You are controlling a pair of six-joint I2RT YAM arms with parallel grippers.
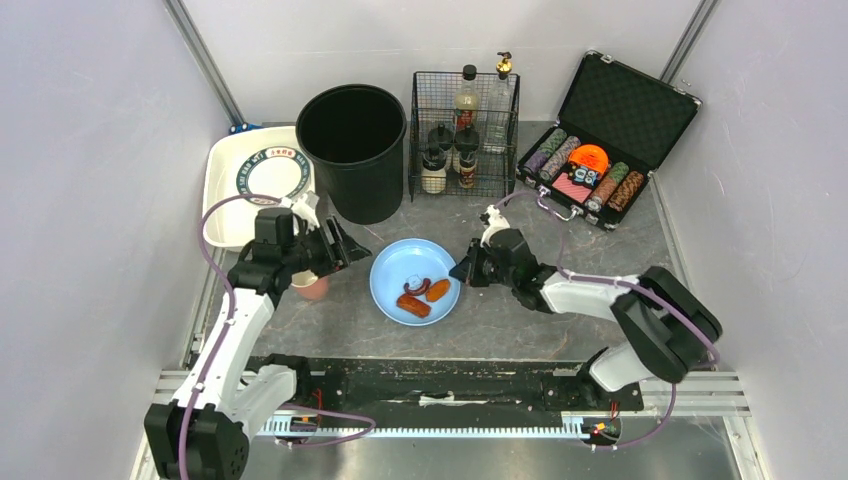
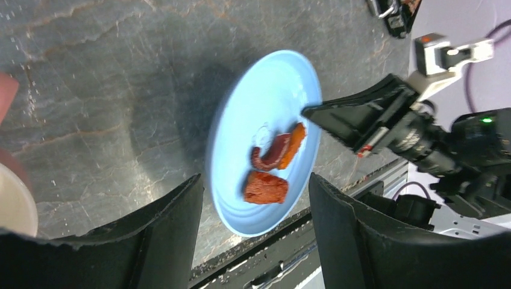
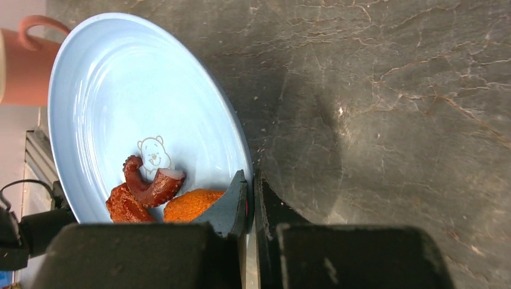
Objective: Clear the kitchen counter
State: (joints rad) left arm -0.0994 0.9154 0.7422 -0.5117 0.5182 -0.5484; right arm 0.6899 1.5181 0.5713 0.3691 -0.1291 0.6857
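Nearest, along the front edge, runs the black rail frame [image 1: 440,385] that carries both arm bases. Beyond it lies the kitchen counter [image 1: 500,325], a large flat dark grey mottled stone-look tabletop with pale scuffs, on which nearly everything else stands. Above its middle front hangs a round light-blue plate [image 1: 400,262] printed with a small bear face. Three bits of food lie toward the plate's near side: a red-brown chunk [image 1: 411,305], an orange nugget [image 1: 438,290] and a curved dark-red tentacle-shaped piece [image 1: 418,286]. The right gripper [image 3: 250,195] is pinched tight on the plate's right rim, the thin blue edge clamped between its two fingers. Just left of the plate stands a terracotta-pink ceramic mug [image 1: 312,288] with a cream inside. The left gripper [image 1: 335,245] hangs above and just beside this mug, its jaws spread wide with nothing between them. Farther back stands a tall round black plastic bucket [image 1: 352,150]. To the bucket's left is a white rectangular tray [image 1: 225,170] holding a white round dish with a dark ring [image 1: 272,172]. To the bucket's right is a black wire basket [image 1: 425,100] filled with bottles and shakers. At the far right lies an open black carrying case [image 1: 625,100] with rows of poker chips.
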